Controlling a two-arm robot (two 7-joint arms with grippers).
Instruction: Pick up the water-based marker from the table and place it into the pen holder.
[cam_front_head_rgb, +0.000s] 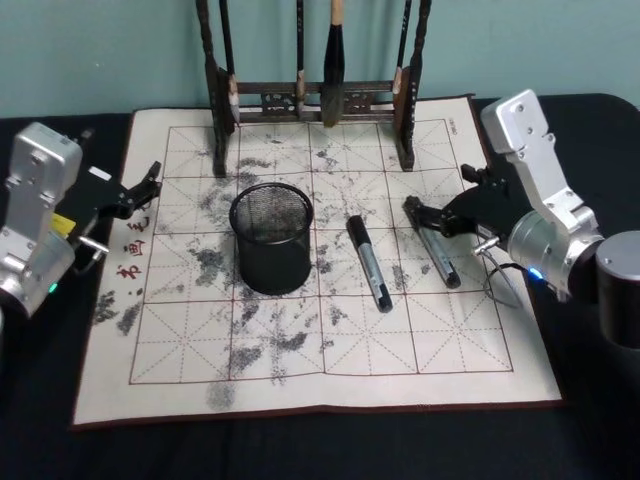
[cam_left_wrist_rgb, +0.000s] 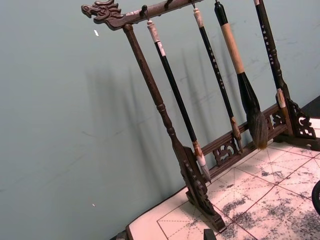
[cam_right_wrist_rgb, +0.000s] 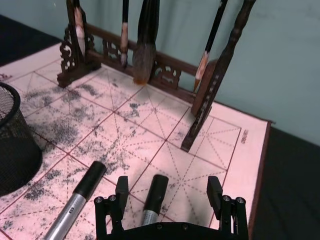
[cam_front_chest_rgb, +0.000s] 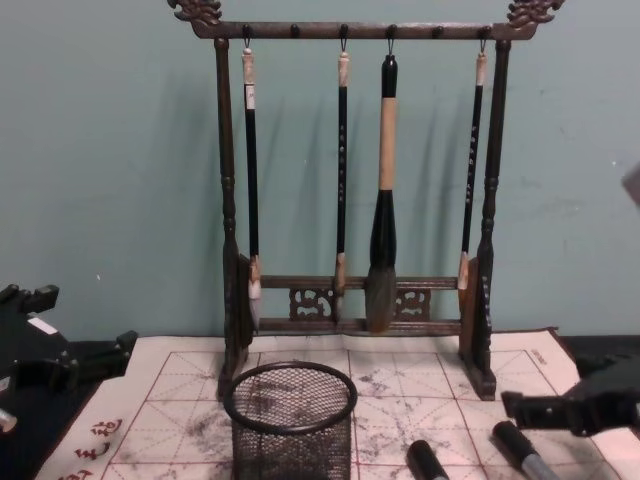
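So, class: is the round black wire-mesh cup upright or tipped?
Upright: the black mesh cup stands on its base, rim up.

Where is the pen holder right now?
In the head view, the pen holder stands upright left of centre on the mat, just left of a marker.

Setting. A plain teal wall closes the scene at the back; it carries faint scuffs, and soft shadows of the rack fall on it. The table is black. On it lies a pale mat with a dark border, ruled in a red grid with diagonals and blotched with grey ink. The dark wooden rack stands at the mat's far edge, with four brushes hanging from its carved top bar.
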